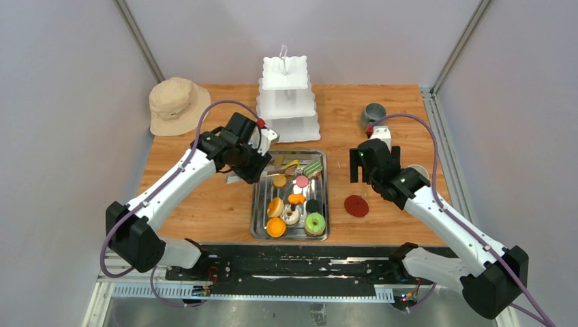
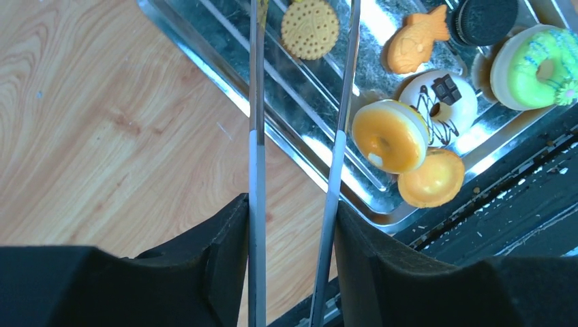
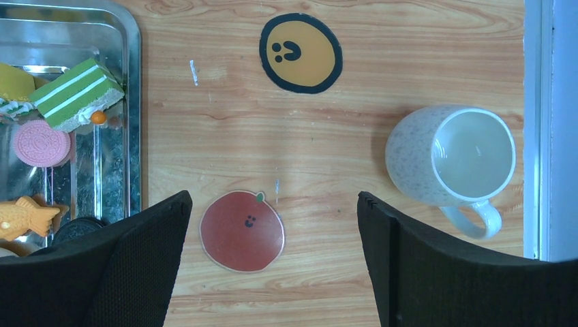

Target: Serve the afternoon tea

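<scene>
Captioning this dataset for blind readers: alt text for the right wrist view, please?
The open, empty right gripper hangs over a round red smiley coaster on the wooden table, between a speckled white mug and a steel tray of toy pastries.

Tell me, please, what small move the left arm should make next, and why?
Probably lower the tongs around the round biscuit and squeeze. The left jaws hold the tongs with the blades apart and nothing between them. In the wrist view the biscuit sits between the two blades, in the tray, not yet served.
</scene>
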`<state>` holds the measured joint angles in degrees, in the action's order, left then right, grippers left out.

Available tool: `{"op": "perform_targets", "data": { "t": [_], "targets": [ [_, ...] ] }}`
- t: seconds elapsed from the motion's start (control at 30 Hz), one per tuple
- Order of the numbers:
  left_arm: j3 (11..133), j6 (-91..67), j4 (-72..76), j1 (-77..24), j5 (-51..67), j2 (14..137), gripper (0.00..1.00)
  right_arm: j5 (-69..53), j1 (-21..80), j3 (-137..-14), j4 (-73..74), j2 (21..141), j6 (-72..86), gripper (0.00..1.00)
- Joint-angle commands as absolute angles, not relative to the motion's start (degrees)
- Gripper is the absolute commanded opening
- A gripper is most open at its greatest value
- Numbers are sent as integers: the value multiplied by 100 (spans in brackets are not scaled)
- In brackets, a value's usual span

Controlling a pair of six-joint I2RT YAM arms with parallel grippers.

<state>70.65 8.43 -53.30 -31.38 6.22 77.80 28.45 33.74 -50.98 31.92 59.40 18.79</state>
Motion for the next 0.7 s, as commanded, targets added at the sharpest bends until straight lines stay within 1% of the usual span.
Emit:
{"op": "perform_targets", "data": {
  "t": [0.0,0.13,0.23,0.4,0.67],
  "targets": [
    [7071,1241,-5027,-3167,983,7594,50,2859,3401,-5181,3357,5818,1860,90],
    [7061,1351,-5016,-3164,1058,7570,48,2864,3395,-5195,3375,5827,1881,90],
    [6979,1396,-4902,-3164,1118,7574,48,2848,3398,-5207,3375,5848,1902,90],
    [6809,1520,-4761,-3164,845,7628,51,2839,3397,-5219,3374,5880,1909,90],
    [6729,1651,-4578,-3155,518,7627,51,2799,3396,-5178,3375,5864,1949,90]
  ]
}}
